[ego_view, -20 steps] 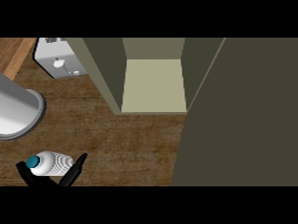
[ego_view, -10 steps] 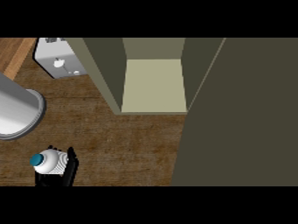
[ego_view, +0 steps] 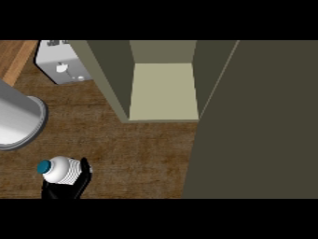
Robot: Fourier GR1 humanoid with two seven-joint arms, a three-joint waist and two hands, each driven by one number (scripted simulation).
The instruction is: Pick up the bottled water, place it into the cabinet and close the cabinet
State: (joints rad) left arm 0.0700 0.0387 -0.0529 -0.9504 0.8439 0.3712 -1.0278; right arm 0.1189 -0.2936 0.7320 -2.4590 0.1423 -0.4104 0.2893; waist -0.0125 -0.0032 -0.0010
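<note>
While the cabinet stands open at upper centre, the bottled water sits well down and to the left of it, near the lower edge of the counter. Only one hand shows, black, its fingers curled round the bottle's right and lower sides, so it has hold of the bottle; which arm it belongs to cannot be told with certainty, though it enters low at the left. Bottle seen from the side, teal cap to the left: long axis roughly flat. Judgement: the carry must run up and right from the hand towards the cabinet's pale shelf, clear of its left wall. The cabinet door lies to the right of the opening, not yet closed.
</note>
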